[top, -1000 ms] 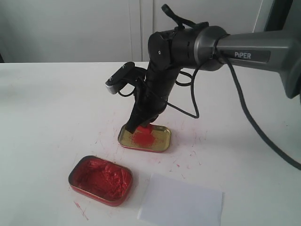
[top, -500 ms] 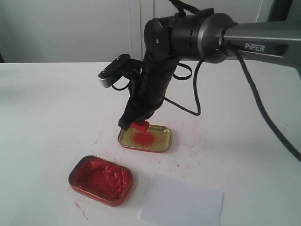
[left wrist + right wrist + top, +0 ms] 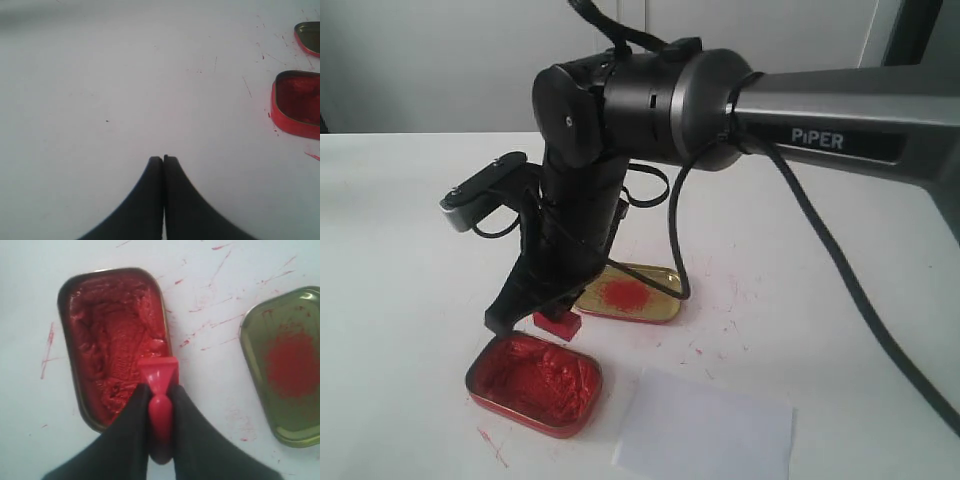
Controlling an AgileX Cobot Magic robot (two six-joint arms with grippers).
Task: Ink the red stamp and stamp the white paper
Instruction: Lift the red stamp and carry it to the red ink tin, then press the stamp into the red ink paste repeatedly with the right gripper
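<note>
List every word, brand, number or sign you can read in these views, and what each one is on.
"PiPER": white letters on the grey tube of the right arm, exterior view.
No other text: the ink tin, gold tin, stamp and paper show no writing in any view.

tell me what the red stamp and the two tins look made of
red stamp: probably moulded plastic, smooth with a slight sheen.
ink tin: likely thin metal, red-painted wall, filled with lumpy, wet-looking red paste.
gold tin: metal by its look, shiny gold lacquer that catches the light.
</note>
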